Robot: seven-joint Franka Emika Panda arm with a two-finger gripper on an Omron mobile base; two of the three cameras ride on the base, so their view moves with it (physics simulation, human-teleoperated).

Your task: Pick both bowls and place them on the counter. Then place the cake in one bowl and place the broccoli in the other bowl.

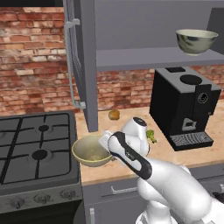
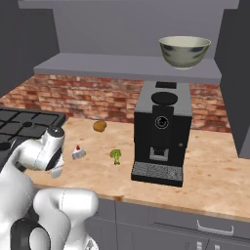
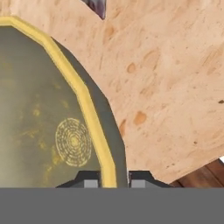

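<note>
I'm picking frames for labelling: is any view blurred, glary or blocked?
Left base view: evenly lit, the arm covers part of the yellow bowl. Right base view: sharp, cake and broccoli small. Hand view: soft close-up, bowl rim between gripper fingertips.

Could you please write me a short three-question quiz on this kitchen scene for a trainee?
1. True or false: the grey-green bowl stands on the counter.
2. Which part of the yellow-tan bowl are the gripper's jaws shut on? A) its rim B) its base C) nothing
3. Fill in: between the cake and the coffee machine lies the ______.

Key
1. False: it stands on the cabinet shelf, above the coffee machine.
2. A: in the hand view one fingertip is inside the rim and one outside.
3. The broccoli, on the counter in the right base view.
</note>
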